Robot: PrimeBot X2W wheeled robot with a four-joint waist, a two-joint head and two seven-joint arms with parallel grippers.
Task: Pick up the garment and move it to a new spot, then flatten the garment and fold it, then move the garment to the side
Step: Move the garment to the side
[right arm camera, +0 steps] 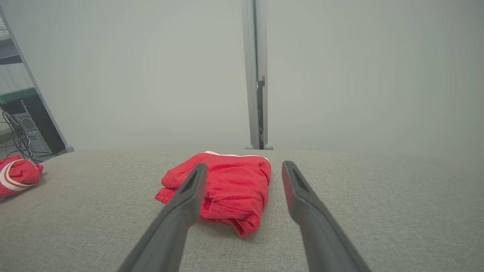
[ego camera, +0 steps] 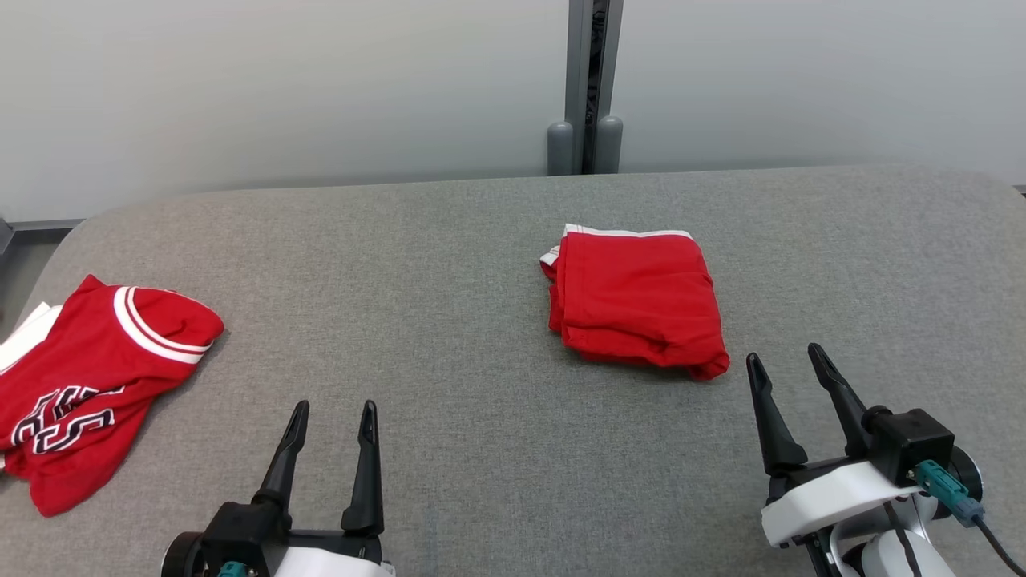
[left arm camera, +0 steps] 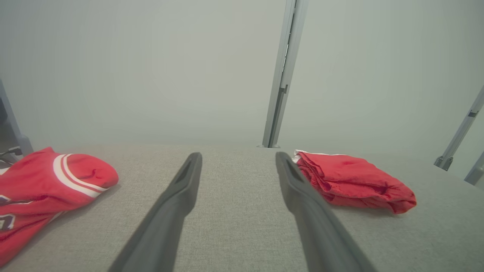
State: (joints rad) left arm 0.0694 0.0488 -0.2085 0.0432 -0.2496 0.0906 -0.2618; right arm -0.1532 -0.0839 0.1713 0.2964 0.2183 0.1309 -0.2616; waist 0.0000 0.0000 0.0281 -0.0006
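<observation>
Red jersey (ego camera: 88,377): crumpled, long axis slanting forward-right.
Left pincer (ego camera: 334,407): wide, empty; jersey lies off to its left, nearer.
Right pincer (ego camera: 783,353): wide, empty, well apart from it.

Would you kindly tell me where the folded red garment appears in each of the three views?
Head view: folded red garment lies right of centre.
Left wrist view: garment at middle right.
Right wrist view: garment at centre, low.
Shared landmark: grey upright post behind it.
</observation>
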